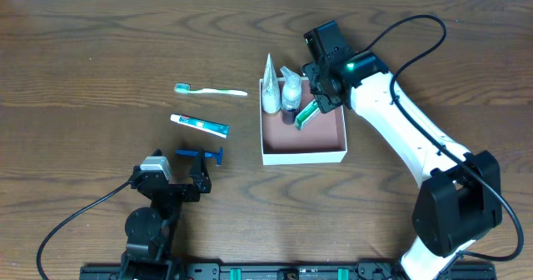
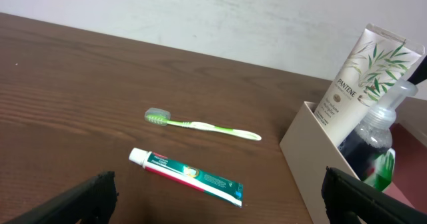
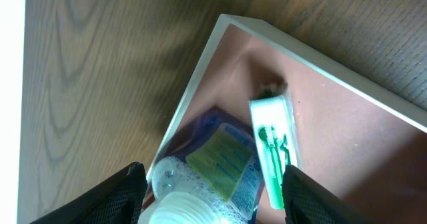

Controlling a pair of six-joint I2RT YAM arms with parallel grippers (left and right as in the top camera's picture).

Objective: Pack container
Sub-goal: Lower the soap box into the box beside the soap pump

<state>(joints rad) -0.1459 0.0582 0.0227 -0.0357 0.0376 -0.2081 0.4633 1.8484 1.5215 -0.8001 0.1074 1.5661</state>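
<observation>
The container (image 1: 304,155), a shallow white-walled box with a pinkish-brown inside, sits mid-table. In it stand a white Pantene tube (image 1: 269,87) and a clear pump bottle (image 1: 291,88), and a green-and-white pack (image 1: 306,113) leans in it. My right gripper (image 1: 323,97) is open over the container's far side; in the right wrist view its fingers (image 3: 212,194) flank the bottle (image 3: 200,184) and the green pack (image 3: 273,151). My left gripper (image 1: 179,184) is open and empty near the front edge. A toothpaste tube (image 1: 200,126), a green toothbrush (image 1: 210,90) and a blue razor (image 1: 200,154) lie left of the container.
In the left wrist view the toothbrush (image 2: 200,124) and toothpaste tube (image 2: 187,177) lie ahead on the brown wood table, with the container's wall (image 2: 313,157), Pantene tube (image 2: 363,67) and bottle (image 2: 373,137) at right. A white wall rises behind the table.
</observation>
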